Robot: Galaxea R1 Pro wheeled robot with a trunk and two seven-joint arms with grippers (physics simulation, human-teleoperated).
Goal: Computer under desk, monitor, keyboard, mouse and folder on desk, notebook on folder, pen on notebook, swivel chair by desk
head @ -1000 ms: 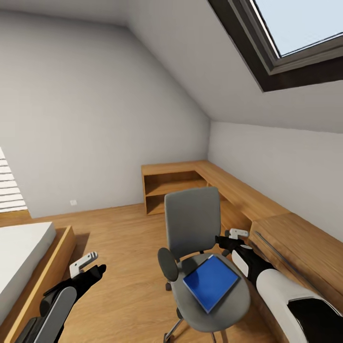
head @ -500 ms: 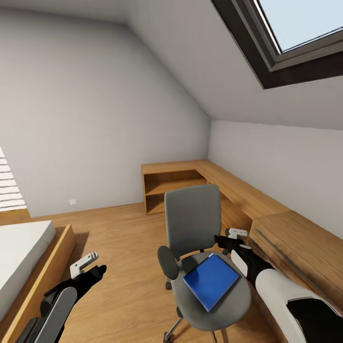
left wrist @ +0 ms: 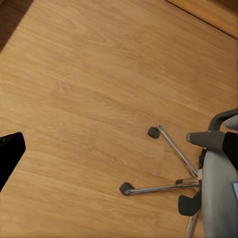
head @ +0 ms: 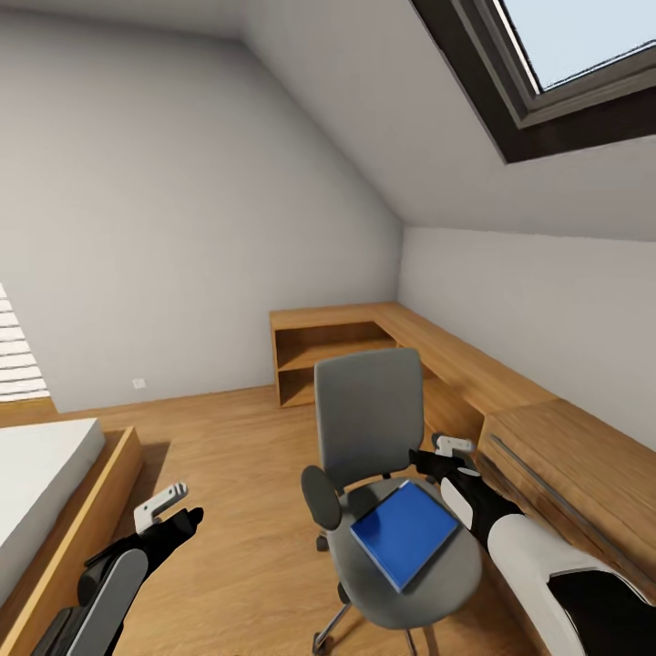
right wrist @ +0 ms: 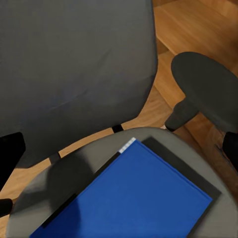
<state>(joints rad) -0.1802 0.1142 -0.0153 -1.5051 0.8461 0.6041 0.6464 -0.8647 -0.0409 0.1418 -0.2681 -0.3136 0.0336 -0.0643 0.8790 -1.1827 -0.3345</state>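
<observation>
Two arms reach forward from the head camera. The swivel chair (head: 369, 474) stands on the wood floor (head: 237, 510) beside the low light-wood cabinets (head: 474, 383), with the folder (head: 404, 533) lying flat on its seat. The right gripper (head: 444, 453) hovers just beside the chair's right edge, near the folder; the left gripper (head: 169, 510) hangs over bare floor, well apart. I cannot tell whether either is spread or closed.

Left wrist: floor, the chair's chrome base (left wrist: 163, 186) and casters.

Right wrist: the blue folder on the grey seat, backrest (right wrist: 74, 69) behind, a black armrest (right wrist: 203, 91) alongside.
</observation>
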